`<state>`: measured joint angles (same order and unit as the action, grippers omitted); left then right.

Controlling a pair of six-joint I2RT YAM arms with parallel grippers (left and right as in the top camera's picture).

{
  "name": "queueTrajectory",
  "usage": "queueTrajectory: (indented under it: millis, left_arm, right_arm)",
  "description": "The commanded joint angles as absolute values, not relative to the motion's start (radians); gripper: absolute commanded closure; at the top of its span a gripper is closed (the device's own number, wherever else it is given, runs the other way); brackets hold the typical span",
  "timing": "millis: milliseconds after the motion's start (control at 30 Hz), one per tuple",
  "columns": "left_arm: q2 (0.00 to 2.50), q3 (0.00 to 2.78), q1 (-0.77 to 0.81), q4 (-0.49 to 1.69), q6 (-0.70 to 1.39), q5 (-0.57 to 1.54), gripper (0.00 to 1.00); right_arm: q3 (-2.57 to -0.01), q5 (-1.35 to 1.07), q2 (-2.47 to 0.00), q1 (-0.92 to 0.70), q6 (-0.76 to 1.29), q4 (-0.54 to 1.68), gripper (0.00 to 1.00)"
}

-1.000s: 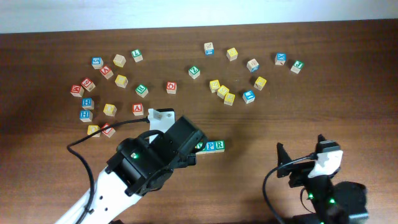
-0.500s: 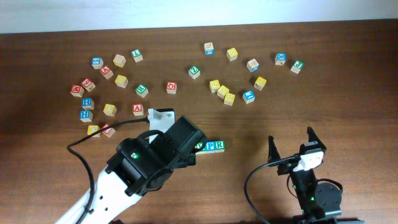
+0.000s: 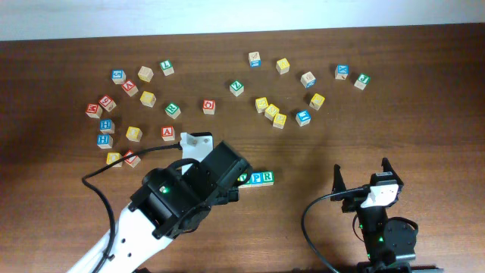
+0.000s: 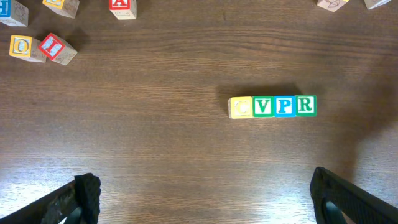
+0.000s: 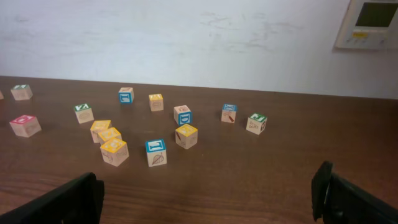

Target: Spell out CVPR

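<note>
Four letter cubes stand touching in a row on the table in the left wrist view: a yellow C (image 4: 240, 107), green V (image 4: 263, 106), blue P (image 4: 285, 106) and green R (image 4: 305, 104). In the overhead view only the P (image 3: 257, 179) and R (image 3: 267, 178) show fully; the left arm covers the rest. My left gripper (image 4: 205, 199) is open and empty, above and in front of the row. My right gripper (image 3: 362, 180) is open and empty at the front right, apart from all cubes; it also shows in the right wrist view (image 5: 208, 193).
Several loose cubes lie across the back of the table: a left group around a red A cube (image 3: 167, 133), a middle group near a yellow cube (image 3: 280, 120), and a blue cube (image 3: 342, 71) at the back right. A white wall (image 5: 186, 37) rises behind the table.
The right arm has shifted and turned at the front right, ending with its open gripper pointing toward the back. The left arm and the cube row have not moved.
</note>
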<state>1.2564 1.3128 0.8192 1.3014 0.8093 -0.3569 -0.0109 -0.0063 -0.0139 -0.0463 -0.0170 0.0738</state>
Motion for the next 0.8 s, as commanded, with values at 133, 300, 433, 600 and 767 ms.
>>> queueTrajectory:
  millis: [133,300,433,600,767]
  left_arm:
    - [1.241,1.309,0.825,1.303,0.826,-0.379,0.01]
    - [1.241,1.309,0.825,1.303,0.826,-0.379,0.01]
    - [1.241,1.309,0.825,1.304,0.826,-0.376,0.01]
    - [1.232,1.309,0.819,1.349,0.804,-0.406,0.01]
    - [1.168,1.287,0.641,1.091,0.235,-0.139,0.01]
  right_arm:
    - [-0.006,0.005,-0.004,-0.038,0.008,0.081,0.02]
    - [-0.006,0.005,-0.004,-0.038,0.008,0.081,0.02]
    - [-0.006,0.005,-0.004,-0.038,0.008,0.081,0.02]
    - [-0.006,0.005,-0.004,-0.038,0.008,0.081,0.01]
    - [-0.006,0.005,-0.004,-0.038,0.008,0.081,0.02]
